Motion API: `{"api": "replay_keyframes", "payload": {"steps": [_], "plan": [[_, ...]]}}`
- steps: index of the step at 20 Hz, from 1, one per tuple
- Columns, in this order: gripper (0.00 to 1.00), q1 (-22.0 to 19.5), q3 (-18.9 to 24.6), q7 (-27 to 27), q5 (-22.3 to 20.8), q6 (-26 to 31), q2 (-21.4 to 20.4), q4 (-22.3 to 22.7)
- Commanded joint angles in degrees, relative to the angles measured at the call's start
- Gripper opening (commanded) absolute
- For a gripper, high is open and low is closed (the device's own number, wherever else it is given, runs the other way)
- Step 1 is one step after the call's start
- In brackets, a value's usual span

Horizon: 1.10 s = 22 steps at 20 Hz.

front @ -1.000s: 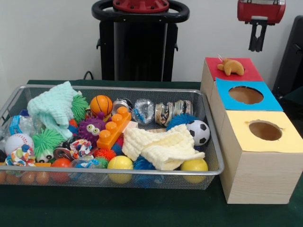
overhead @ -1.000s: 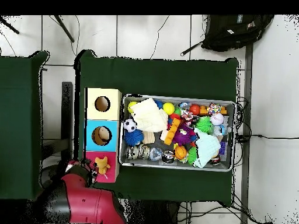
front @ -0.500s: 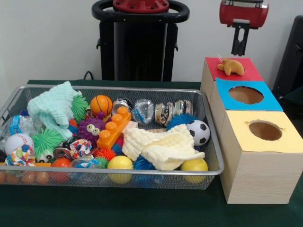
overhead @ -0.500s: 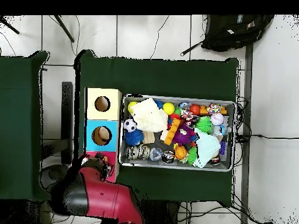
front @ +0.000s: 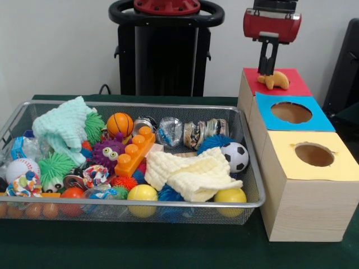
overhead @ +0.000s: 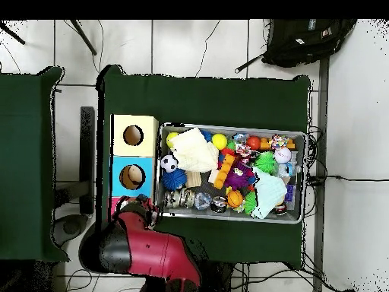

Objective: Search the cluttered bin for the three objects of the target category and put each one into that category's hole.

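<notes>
Fingers [front: 268, 61] pressed together, the gripper [front: 267, 72] hangs just above the left end of an orange plush toy [front: 275, 80] lying on the red-topped box [front: 291, 84] beside the wire bin [front: 253, 185].

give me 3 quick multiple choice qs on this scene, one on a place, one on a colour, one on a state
1. Where does the orange toy lie?
A. on the red top
B. on the blue top
C. in the bin

2. What colour is the top of the box nearest the camera in the front view?
A. red
B. yellow
C. green

3. How is the gripper placed?
A. down among the balls in the bin
B. inside the blue top's hole
C. above the red top, beside the orange toy

Answers:
1 A: the toy rests on the red top, outside the bin.
2 B: the near top is yellow.
3 C: the gripper hangs over the red top next to the toy.
</notes>
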Motion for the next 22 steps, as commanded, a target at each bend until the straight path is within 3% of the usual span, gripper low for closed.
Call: {"api": "replay_keyframes", "payload": {"steps": [1, 10, 22], "plan": [[0.00, 0.7, 5.0, 7.7, -1.8, -1.7, 4.2, -0.1], [0.00, 3.2, 4.2, 8.9, -0.9, -1.0, 5.7, 0.2], [0.00, 7.4, 1.1, 9.7, 0.1, 5.2, 3.5, 0.5]]}}
